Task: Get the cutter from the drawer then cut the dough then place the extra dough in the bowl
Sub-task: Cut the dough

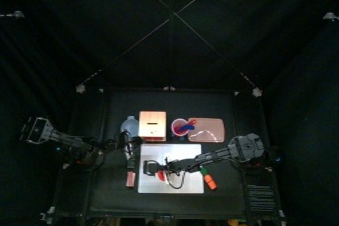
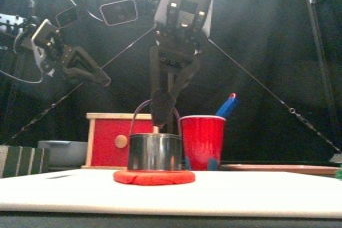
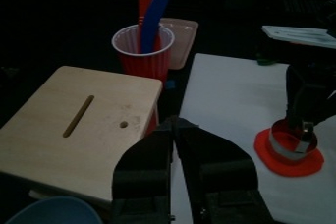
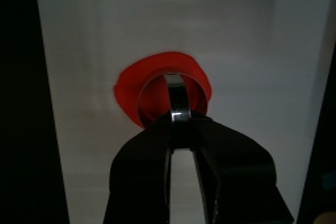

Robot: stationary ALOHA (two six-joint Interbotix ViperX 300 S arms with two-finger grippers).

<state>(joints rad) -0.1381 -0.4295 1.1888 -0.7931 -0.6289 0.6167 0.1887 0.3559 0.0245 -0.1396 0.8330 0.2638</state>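
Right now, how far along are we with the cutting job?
Done: the round metal cutter is out of the pale wooden box. In hand: the right gripper holds its wire handle, cutter standing on the flat red dough disc on the white cutting board. To do: extra dough into the blue-grey bowl.

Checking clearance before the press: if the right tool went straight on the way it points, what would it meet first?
The round metal cutter, whose wire handle the right tool grips, standing on the flat red dough disc; probably nothing between.
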